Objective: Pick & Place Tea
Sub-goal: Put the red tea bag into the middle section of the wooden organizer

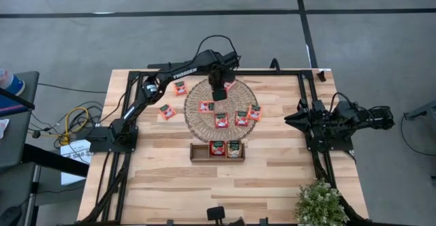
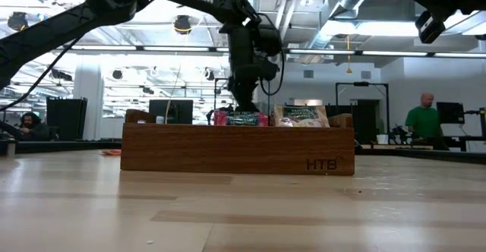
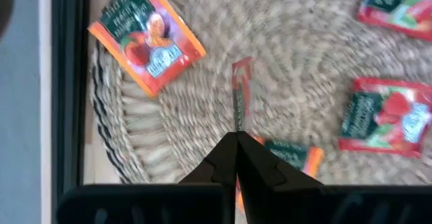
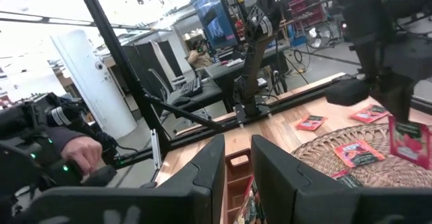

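Note:
Several red-orange tea sachets lie flat on the round woven mat (image 1: 197, 117), among them one (image 1: 206, 106) near its middle and another (image 1: 241, 118). Two sachets (image 1: 180, 88) (image 1: 167, 111) lie on the table left of the mat. The brown wooden tray (image 1: 203, 159) in front of the mat holds two sachets (image 1: 216, 148) (image 1: 234, 148). My left gripper (image 3: 237, 137) hangs over the far part of the mat, shut on one sachet (image 3: 239, 89). My right gripper (image 4: 237, 166) waits at the table's right edge, open and holding nothing. My left gripper pinches the sachet's upper edge (image 3: 237, 124) between its two fingers, coming from above and pointing down. The sachet hangs upright below the fingers, seen edge-on in the left wrist view. In the right wrist view its face (image 4: 407, 142) shows lifted clear of the mat.
A black frame rail (image 1: 225, 71) runs along the table's far edge just behind the mat. A potted plant (image 1: 320, 202) stands at the near right corner. A person's hand (image 4: 81, 153) shows beyond the table in the right wrist view. Bare wood lies in front of the tray.

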Robot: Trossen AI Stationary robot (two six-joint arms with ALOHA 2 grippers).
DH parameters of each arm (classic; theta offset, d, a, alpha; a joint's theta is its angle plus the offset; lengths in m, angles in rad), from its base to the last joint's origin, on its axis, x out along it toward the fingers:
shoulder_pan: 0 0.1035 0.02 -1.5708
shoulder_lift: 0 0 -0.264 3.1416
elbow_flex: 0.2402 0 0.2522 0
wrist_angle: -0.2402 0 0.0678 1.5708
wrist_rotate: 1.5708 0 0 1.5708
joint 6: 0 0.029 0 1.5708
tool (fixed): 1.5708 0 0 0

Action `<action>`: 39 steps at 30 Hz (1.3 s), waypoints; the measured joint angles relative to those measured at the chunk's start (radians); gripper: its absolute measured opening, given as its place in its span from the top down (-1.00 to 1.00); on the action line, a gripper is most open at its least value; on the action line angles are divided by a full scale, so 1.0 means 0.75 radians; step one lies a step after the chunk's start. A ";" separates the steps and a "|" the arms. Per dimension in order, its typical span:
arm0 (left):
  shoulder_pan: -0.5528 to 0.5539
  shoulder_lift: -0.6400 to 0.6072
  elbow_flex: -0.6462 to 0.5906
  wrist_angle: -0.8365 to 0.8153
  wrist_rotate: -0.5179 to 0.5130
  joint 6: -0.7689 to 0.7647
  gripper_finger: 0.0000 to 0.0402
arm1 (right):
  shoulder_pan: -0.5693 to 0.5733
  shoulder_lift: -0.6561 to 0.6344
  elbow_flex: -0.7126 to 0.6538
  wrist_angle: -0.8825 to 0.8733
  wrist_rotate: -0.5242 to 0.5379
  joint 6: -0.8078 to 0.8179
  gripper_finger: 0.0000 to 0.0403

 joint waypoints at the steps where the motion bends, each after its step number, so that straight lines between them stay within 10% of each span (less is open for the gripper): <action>1: -0.005 -0.013 -0.008 -0.006 -0.003 -0.002 1.00 | 0.000 0.000 0.000 0.000 0.000 0.000 0.67; 39: -0.645 -0.343 -0.001 -0.292 0.000 -0.534 1.00 | 0.000 -0.001 0.000 -0.002 0.001 -0.001 0.67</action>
